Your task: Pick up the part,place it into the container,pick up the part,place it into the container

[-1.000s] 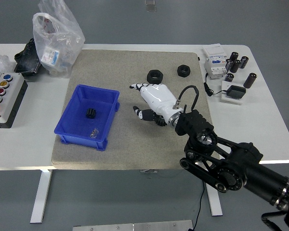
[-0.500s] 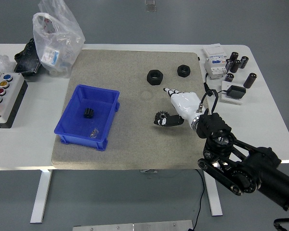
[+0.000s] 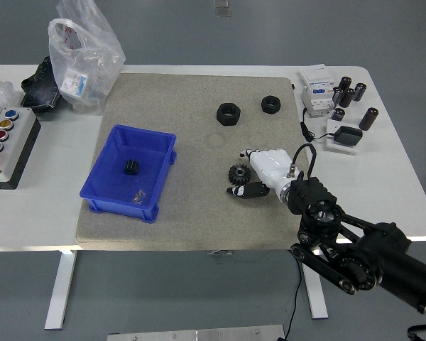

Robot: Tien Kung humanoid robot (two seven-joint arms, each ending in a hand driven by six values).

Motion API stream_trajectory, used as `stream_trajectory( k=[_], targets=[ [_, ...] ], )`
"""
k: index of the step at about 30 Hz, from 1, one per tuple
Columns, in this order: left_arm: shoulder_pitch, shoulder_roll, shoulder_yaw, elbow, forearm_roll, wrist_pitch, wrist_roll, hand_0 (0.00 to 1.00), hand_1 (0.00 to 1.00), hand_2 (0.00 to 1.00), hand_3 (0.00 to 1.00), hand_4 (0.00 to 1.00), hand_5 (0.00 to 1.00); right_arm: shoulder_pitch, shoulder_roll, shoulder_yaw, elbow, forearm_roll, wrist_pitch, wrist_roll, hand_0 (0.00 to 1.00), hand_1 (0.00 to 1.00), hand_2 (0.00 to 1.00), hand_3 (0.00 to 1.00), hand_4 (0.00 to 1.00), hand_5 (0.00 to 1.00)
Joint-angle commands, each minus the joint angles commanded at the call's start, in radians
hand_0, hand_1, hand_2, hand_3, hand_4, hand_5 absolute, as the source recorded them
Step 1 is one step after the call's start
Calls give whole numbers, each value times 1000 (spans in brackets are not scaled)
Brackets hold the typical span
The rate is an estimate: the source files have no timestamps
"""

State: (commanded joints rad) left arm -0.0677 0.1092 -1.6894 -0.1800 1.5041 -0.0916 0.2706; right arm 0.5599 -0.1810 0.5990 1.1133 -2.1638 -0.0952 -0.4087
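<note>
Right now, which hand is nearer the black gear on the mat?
Right. The right hand is at the black gear, fingers around it on the mat. The left hand is out of view.

Blue container (image 3: 103,172), black gear (image 3: 238,172), white robot hand (image 3: 264,170), seemingly beige mat (image 3: 192,206).

text: none legible | labels: too small to read

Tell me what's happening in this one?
The right robot hand is closing around a black gear lying on the grey mat; it isn't lifted yet. Another gear already sits in the blue container. Two black nuts wait further back. The left arm is not in view.
</note>
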Motion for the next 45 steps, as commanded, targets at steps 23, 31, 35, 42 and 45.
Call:
stream_trajectory(
  k=[23, 31, 35, 42, 45],
  targets=[
    [-2, 1, 5, 0, -3, 0, -9, 661, 552, 564, 706, 618, 239, 110, 42, -122, 43, 40, -183, 102, 261, 414, 249, 391, 284, 86],
    [-5, 4, 15, 0, -11, 0, -5, 660, 552, 565, 708, 622, 246, 230, 162, -265, 79, 66, -198, 121, 262, 414, 250, 390, 278, 79],
    [-7, 6, 23, 0, -18, 0, -3, 660, 552, 566, 710, 625, 253, 274, 181, -310, 73, 56, -196, 128, 262, 417, 245, 392, 280, 63],
    [-6, 7, 16, 0, -12, 0, 3, 660, 552, 567, 711, 628, 259, 309, 181, -326, 34, 41, -207, 148, 262, 422, 233, 401, 281, 33],
    [-6, 7, 17, 0, -13, 0, 3, 660, 552, 567, 710, 628, 259, 309, 181, -329, 15, 46, -203, 150, 262, 422, 235, 505, 314, 38]
  ],
)
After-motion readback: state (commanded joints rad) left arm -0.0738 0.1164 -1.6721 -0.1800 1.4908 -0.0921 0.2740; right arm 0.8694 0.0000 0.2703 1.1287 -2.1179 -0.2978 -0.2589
